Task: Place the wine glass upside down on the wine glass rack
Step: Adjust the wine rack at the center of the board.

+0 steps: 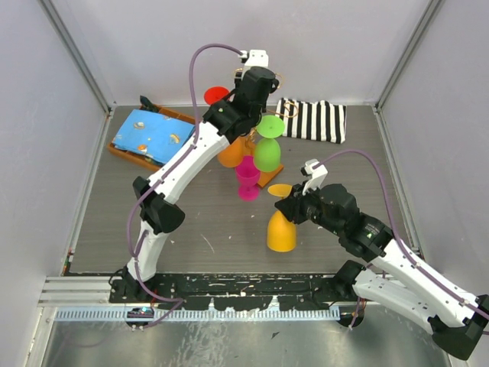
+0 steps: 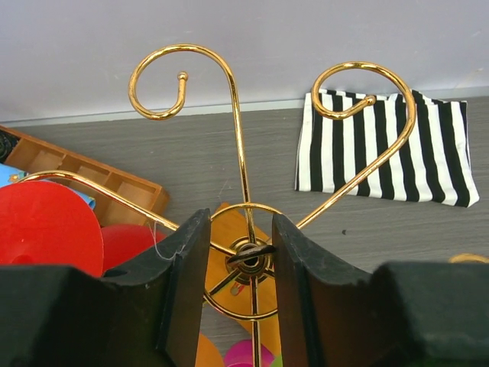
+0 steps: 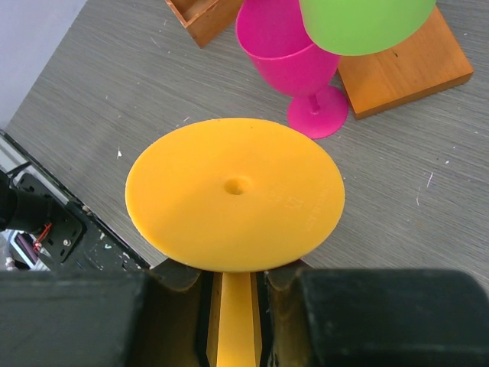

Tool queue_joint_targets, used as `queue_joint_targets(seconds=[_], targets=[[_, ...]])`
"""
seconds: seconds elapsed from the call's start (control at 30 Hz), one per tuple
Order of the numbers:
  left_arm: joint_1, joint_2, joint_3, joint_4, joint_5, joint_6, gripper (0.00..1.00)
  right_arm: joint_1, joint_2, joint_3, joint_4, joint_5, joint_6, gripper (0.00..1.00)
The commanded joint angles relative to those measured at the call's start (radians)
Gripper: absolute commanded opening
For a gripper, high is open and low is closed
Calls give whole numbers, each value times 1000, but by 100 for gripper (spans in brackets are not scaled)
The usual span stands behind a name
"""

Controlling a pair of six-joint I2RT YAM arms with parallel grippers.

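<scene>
The yellow wine glass [image 1: 281, 229] is upside down, bowl low over the table and foot [image 3: 234, 191] on top. My right gripper [image 1: 294, 205] is shut on its stem [image 3: 237, 306], in front of the rack. The wine glass rack [image 1: 284, 112] has gold scroll arms [image 2: 237, 99] and an orange-brown wooden base [image 3: 405, 65]. A green glass [image 1: 267, 153], an orange glass [image 1: 231, 153] and a red glass [image 2: 46, 229] hang on it. My left gripper [image 1: 258, 76] is open, its jaws [image 2: 241, 222] either side of the rack's top hub [image 2: 252, 256].
A pink glass [image 1: 247, 177] stands upright beside the rack base, close to the yellow glass, and also shows in the right wrist view [image 3: 286, 53]. A wooden tray with blue cloth [image 1: 145, 134] lies at the back left. A striped cloth [image 1: 312, 120] lies at the back right.
</scene>
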Motion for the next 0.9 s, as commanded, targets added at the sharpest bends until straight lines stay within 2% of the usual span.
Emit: queue_joint_targets(seconds=[0.0, 0.17, 0.4, 0.67, 0.87], targets=[[0, 6, 24, 22, 14, -25, 43, 2, -7, 7, 63, -2, -15, 1], [0, 6, 24, 19, 15, -27, 32, 2, -7, 6, 61, -2, -15, 1], [3, 3, 31, -4, 54, -1, 1, 3, -2, 3, 67, -6, -15, 1], [51, -25, 48, -95, 234, 64, 0, 3, 11, -10, 87, -15, -12, 1], [74, -45, 36, -133, 310, 203, 0, 2, 16, -24, 103, -20, -5, 1]])
